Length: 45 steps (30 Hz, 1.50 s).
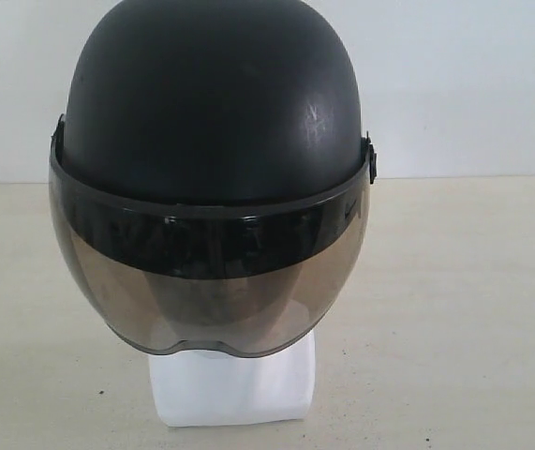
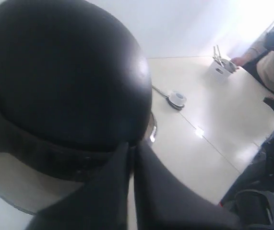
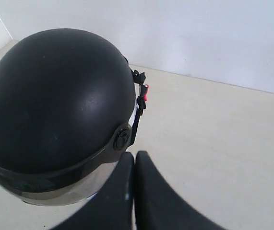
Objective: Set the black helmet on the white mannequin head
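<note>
The black helmet [image 1: 213,103] sits upright over the white mannequin head, whose blocky neck base [image 1: 231,386] shows below the smoky visor [image 1: 211,281]. The face is hidden behind the visor. My left gripper [image 2: 133,146] is shut and empty, its tips close against the helmet's [image 2: 65,72] lower side. My right gripper [image 3: 135,155] is shut with nothing between its fingers, just beside the visor pivot screw [image 3: 122,138] of the helmet [image 3: 55,96]. Neither gripper shows in the exterior view.
The helmet stands on a pale table [image 1: 464,309] before a white wall. In the left wrist view a small round device with a cable [image 2: 176,99] and a white holder [image 2: 220,69] lie further off, near a seated person [image 2: 271,67].
</note>
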Each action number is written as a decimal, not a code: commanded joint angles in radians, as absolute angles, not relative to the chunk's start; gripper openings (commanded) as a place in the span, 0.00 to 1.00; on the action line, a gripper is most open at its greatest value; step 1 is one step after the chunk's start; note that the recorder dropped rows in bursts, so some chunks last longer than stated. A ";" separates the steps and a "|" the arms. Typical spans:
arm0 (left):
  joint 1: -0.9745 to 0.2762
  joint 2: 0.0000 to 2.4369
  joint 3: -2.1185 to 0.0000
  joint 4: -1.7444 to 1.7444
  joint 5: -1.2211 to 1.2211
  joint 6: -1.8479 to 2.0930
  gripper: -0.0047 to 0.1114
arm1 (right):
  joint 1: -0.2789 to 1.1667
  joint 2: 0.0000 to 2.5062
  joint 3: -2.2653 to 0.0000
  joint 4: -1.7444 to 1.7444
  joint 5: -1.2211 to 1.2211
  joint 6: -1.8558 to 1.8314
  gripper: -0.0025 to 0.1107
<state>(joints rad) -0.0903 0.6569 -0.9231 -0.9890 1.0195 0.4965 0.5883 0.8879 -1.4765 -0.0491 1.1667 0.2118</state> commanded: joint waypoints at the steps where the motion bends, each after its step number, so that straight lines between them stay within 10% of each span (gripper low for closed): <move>1: -0.149 0.613 -0.912 -1.005 1.030 0.491 0.08 | 0.591 0.880 -1.478 -0.058 1.168 0.209 0.02; 21: -0.149 0.605 -0.917 -0.973 1.023 0.548 0.08 | 0.591 0.880 -1.478 -0.058 1.168 0.209 0.02; 38: -0.149 0.345 -1.067 0.362 1.100 -0.205 0.08 | 0.591 0.880 -1.478 -0.058 1.168 0.209 0.02; 45: -0.149 0.217 -0.953 0.395 0.919 -0.403 0.08 | 0.591 0.880 -1.478 -0.058 1.168 0.209 0.02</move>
<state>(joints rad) -0.1402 0.2644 -1.0322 0.4087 1.0438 -0.3477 0.5883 0.8834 -1.4765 -0.0491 1.1687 0.2118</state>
